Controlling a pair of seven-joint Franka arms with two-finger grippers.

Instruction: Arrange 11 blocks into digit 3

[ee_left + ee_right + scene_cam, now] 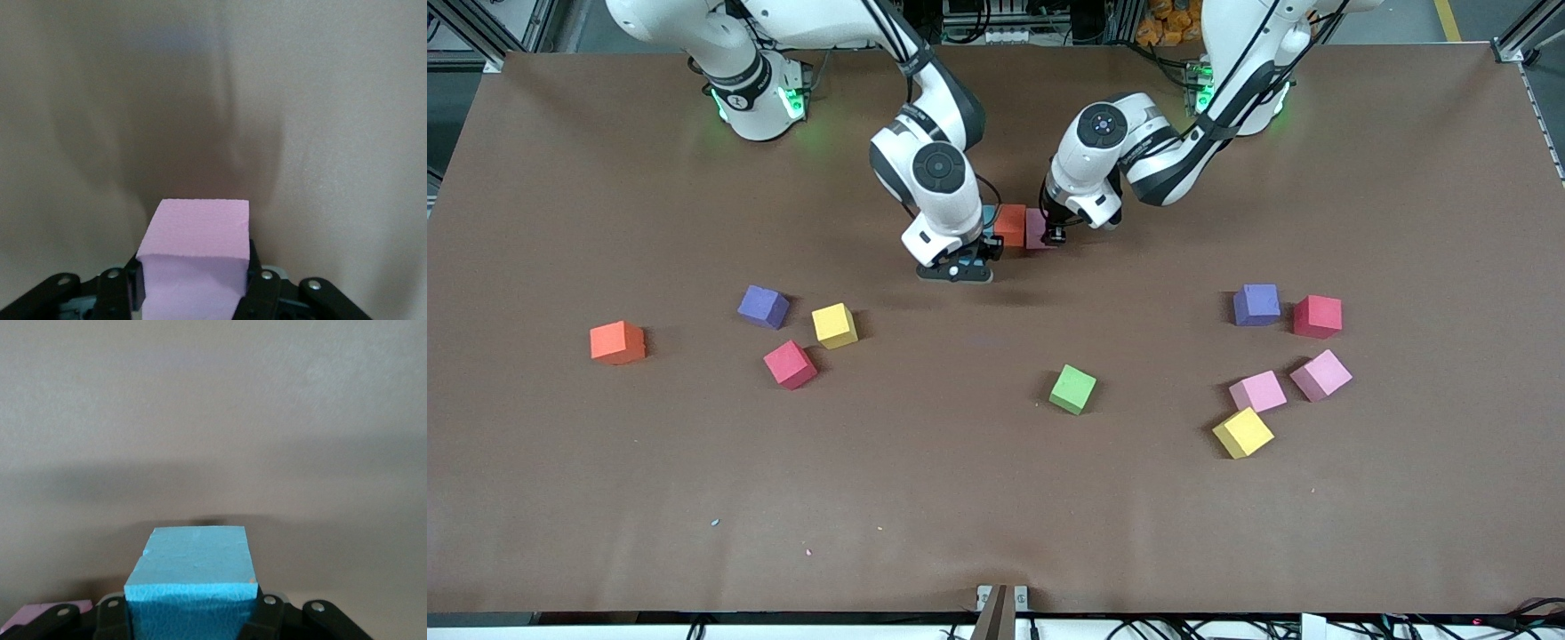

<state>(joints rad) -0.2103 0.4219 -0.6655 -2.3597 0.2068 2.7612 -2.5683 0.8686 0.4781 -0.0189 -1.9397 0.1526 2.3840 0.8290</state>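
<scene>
1. Loose blocks toward the right arm's end of the tabletop (560,498): orange block (617,342), purple block (763,307), red block (790,364), yellow block (835,325).
2. Right end effector (971,258) clamps a teal block (190,587), raised above the tabletop.
3. An orange-red block (1010,224) sits between the end effectors.
4. Left end effector (1055,233) clamps a pink block (195,257).

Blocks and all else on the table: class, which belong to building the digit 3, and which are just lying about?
Belong to the job:
- teal block in right gripper
- pink block in left gripper
- orange block between them
- loose blocks, e.g. green block

Lying about:
- small specks on the brown table
</scene>
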